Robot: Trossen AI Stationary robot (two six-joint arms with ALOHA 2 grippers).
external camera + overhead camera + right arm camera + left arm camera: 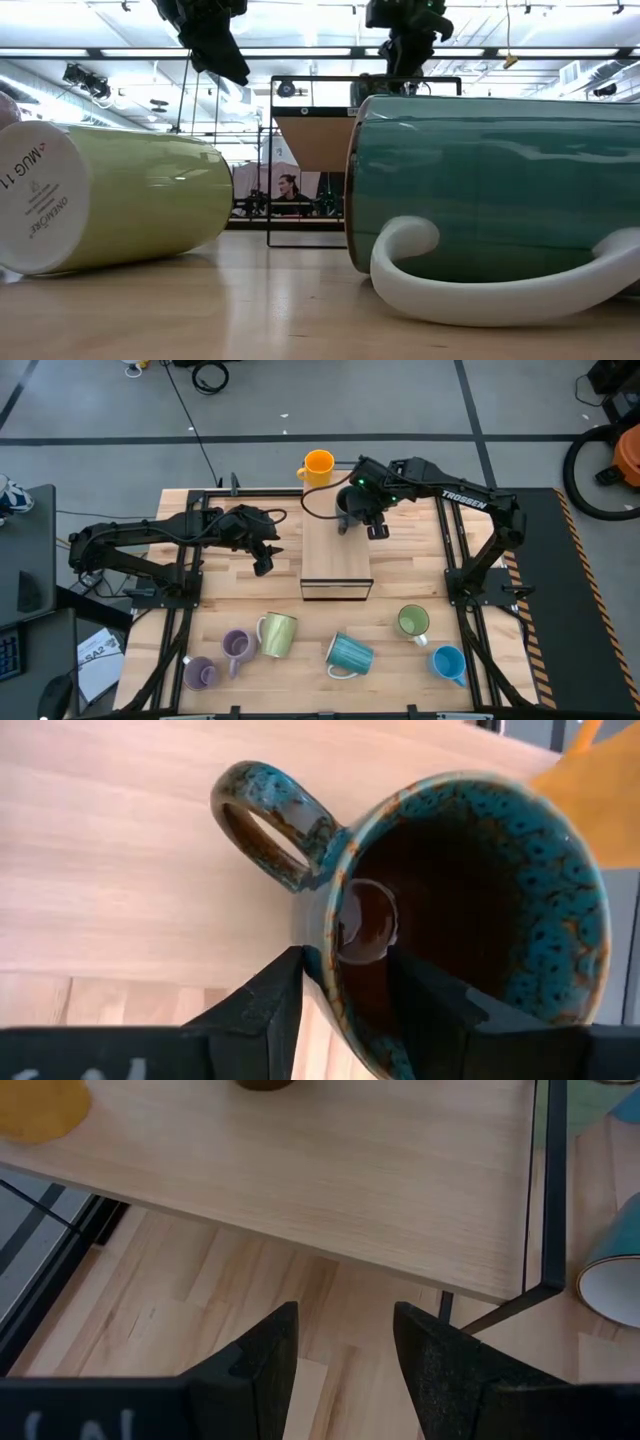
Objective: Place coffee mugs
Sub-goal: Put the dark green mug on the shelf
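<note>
A dark teal mug (pixel 470 910) stands upright on the far end of the raised wooden shelf (pixel 336 560), its handle (pixel 270 825) off to one side. My right gripper (pixel 345 1005) is over it (pixel 350 503), open. One finger is outside the mug's wall and one inside, and the gap is wider than the wall. An orange mug (pixel 318 465) stands just beyond. My left gripper (pixel 262 560) hangs open and empty left of the shelf, above the table (pixel 345 1370). The other mugs rest along the near edge.
Near edge, left to right: two lilac mugs (pixel 200 672) (pixel 238 645), a pale yellow-green mug on its side (pixel 277 632), a ribbed teal mug on its side (pixel 350 655), a green mug (pixel 413 622) and a bright blue mug (pixel 448 663). Black frame rails (pixel 455 550) flank the table.
</note>
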